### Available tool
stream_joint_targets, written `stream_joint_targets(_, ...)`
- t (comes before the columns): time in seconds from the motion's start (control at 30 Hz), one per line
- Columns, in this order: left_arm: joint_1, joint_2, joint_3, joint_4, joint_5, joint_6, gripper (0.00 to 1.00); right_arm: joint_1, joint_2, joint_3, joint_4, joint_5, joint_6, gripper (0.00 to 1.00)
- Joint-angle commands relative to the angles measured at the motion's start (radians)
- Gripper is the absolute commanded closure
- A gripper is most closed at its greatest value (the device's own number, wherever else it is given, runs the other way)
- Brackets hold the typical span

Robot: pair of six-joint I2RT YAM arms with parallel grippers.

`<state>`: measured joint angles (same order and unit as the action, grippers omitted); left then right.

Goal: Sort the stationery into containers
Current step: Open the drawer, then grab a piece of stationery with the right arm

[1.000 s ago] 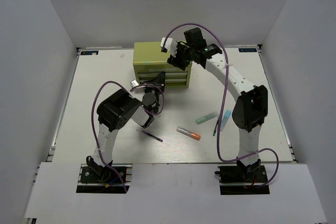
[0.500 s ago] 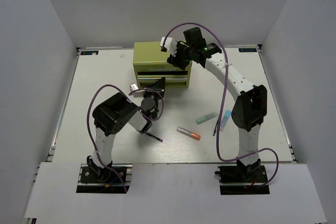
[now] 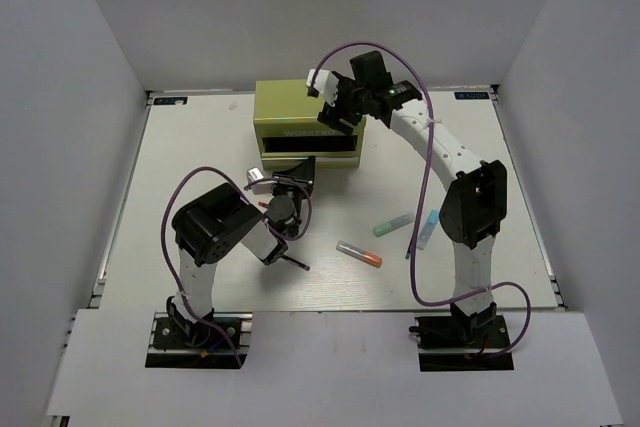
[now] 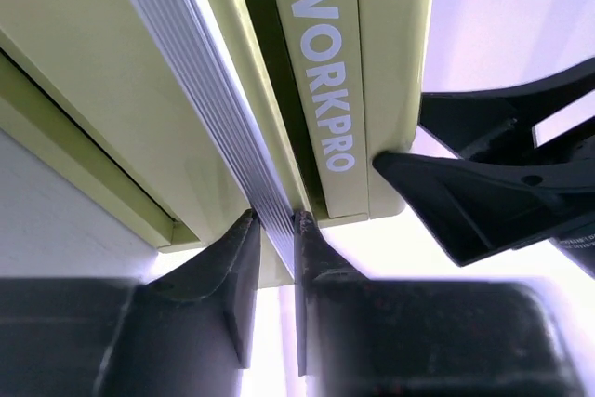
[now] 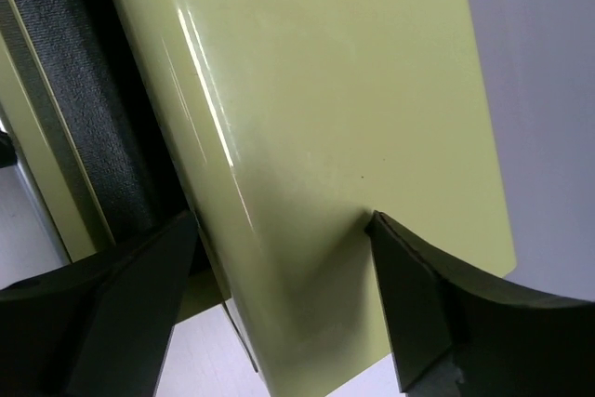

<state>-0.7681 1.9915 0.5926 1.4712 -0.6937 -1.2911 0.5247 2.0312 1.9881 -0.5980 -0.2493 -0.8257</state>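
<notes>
The olive-green tool chest (image 3: 300, 107) stands at the back of the table, one of its containers, a drawer (image 3: 308, 146), pulled out with its dark lining showing. My left gripper (image 4: 276, 218) is shut on the drawer's ribbed handle strip (image 4: 200, 81); from above it is at the drawer's front (image 3: 293, 173). My right gripper (image 3: 335, 110) rests open on the chest top (image 5: 335, 90), its fingers (image 5: 437, 309) wide apart. Of the stationery, a grey-orange marker (image 3: 360, 254), a mint-green marker (image 3: 393, 225), a light-blue marker (image 3: 429, 229), a green pen (image 3: 411, 244) and a dark pen (image 3: 291, 260) lie on the table.
White walls enclose the table (image 3: 180, 177) on three sides. The right arm's purple cable (image 3: 428, 177) loops over the markers. The left arm's elbow (image 3: 215, 227) sits close to the dark pen. Black lining (image 5: 88, 90) shows beside the chest top in the right wrist view.
My left arm has drawn back toward the near edge with the handle, and the drawer has slid out, baring its dark inside. The right gripper's fingers have spread wider.
</notes>
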Motion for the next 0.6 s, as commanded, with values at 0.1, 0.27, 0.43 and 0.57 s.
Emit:
stream_joint_targets(0.1,0.001,-0.048,-0.042,0.114,-0.035,0.079,0.3,-0.026,0.02,-0.038,-0.117,0.007,0.016,0.1)
stream_joint_targets(0.27,0.012,-0.102,-0.068,0.095,0.028,0.104,0.19,-0.028,-0.051,-0.098,-0.088,-0.024,0.016,0.1)
stream_joint_targets(0.43,0.021,-0.197,-0.126,0.049,0.117,0.134,0.15,-0.026,-0.195,-0.218,-0.072,-0.088,0.004,0.1)
stream_joint_targets(0.57,0.021,-0.278,-0.175,-0.02,0.238,0.16,0.15,-0.026,-0.339,-0.337,-0.039,-0.114,-0.006,0.1)
